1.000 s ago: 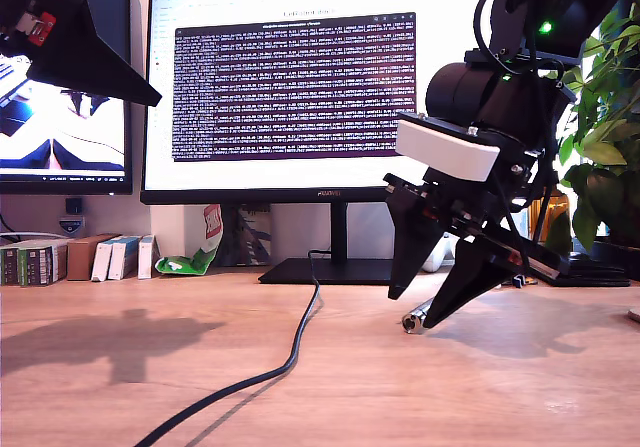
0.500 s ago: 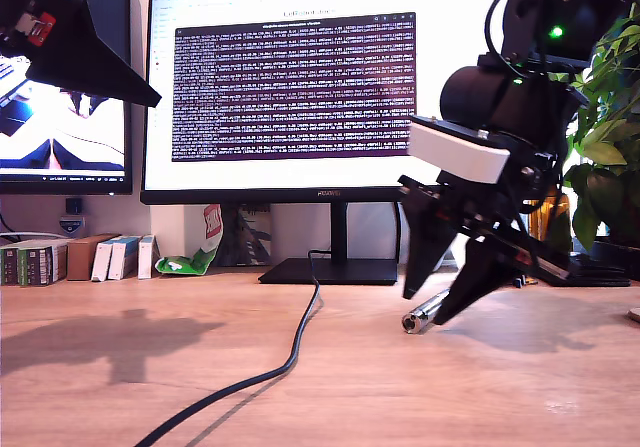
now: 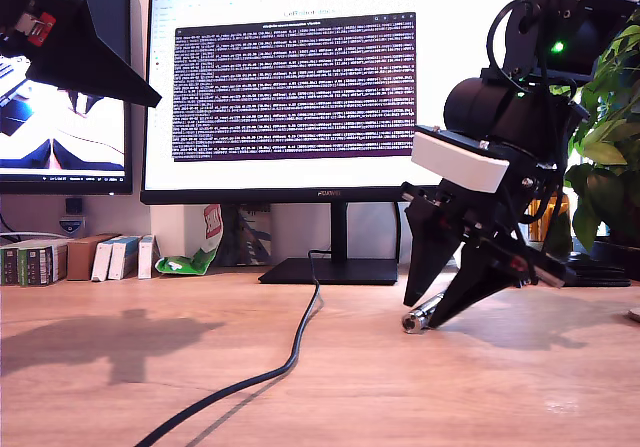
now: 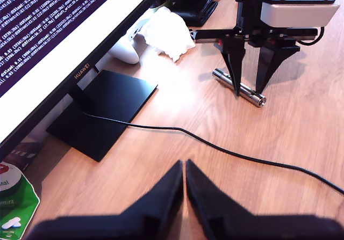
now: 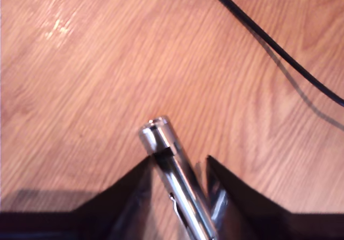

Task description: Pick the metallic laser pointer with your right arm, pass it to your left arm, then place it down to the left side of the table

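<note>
The metallic laser pointer [image 3: 417,318] lies flat on the wooden table [image 3: 120,387], right of the middle in the exterior view. My second gripper [image 3: 424,312], on the arm with the white panel, reaches down over it. Its two black fingers stand open on either side of the shaft [image 5: 177,178], one finger against it and the other a little apart. The first wrist view shows the same: pointer [image 4: 243,89] on the wood, second gripper [image 4: 249,88] straddling it. My first gripper [image 3: 152,97] hangs high at the exterior view's upper left, shut and empty [image 4: 184,165].
A thick black cable [image 3: 290,357] runs from the monitor stand [image 3: 330,270] across the table toward the front. A large monitor [image 3: 290,87] stands behind. Small boxes [image 3: 70,257] line the exterior view's back left, and a plant [image 3: 610,117] stands at its right. A white game controller and crumpled tissue [image 4: 166,33] lie near the stand.
My second arm has shifted a little toward the exterior view's right and settled its fingers lower around the pointer. The pointer still lies on the table. My first arm has not moved.
</note>
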